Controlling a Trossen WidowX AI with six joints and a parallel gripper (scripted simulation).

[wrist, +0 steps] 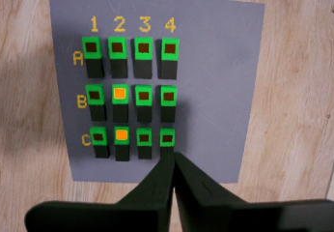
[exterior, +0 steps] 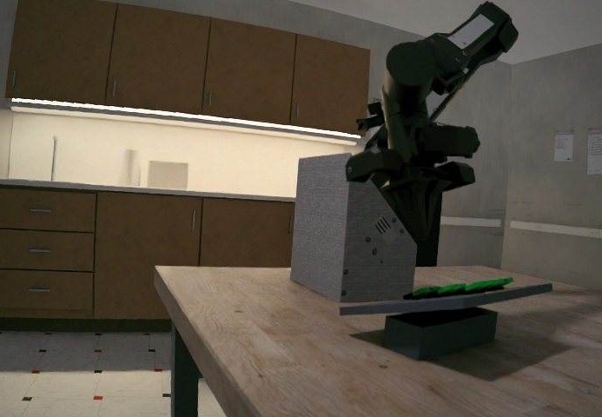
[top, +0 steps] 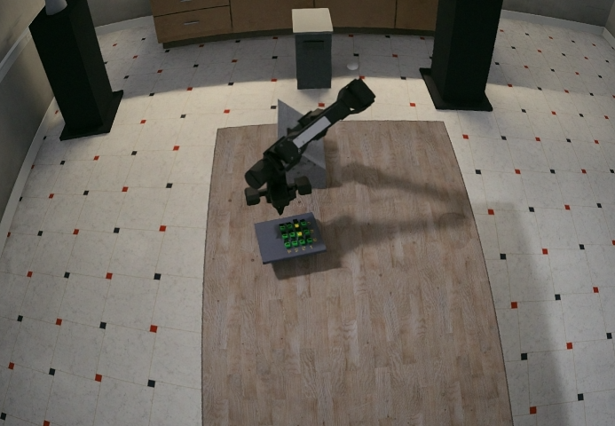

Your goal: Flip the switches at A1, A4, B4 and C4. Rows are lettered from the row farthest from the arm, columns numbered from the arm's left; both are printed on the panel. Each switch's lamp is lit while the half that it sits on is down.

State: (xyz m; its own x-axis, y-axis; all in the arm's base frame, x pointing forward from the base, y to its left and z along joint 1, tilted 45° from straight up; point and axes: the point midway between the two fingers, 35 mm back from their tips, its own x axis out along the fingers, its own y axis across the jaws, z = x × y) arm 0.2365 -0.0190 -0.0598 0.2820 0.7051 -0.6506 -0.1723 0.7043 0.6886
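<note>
The grey switch panel [wrist: 155, 92] fills the wrist view, with columns 1 to 4 printed along its top and rows A to C down its left. Only the lamps at B2 [wrist: 120, 94] and C2 [wrist: 122, 134] glow orange. The lamps at A1 [wrist: 92, 47], A4 [wrist: 170, 48], B4 [wrist: 168, 96] and C4 [wrist: 167, 138] are dark. My gripper [wrist: 173, 159] is shut and empty, its tips just below C4 in the wrist view. In the side view my gripper [exterior: 417, 231] hangs well above the tilted panel [exterior: 446, 297]. From above, my gripper [top: 279, 207] is at the panel's [top: 288, 237] arm-side edge.
The panel rests tilted on a dark box [exterior: 439, 332] on the wooden table. A grey wedge-shaped housing [exterior: 350, 228] stands behind it at the arm's base. Kitchen cabinets [exterior: 114, 246] line the back wall.
</note>
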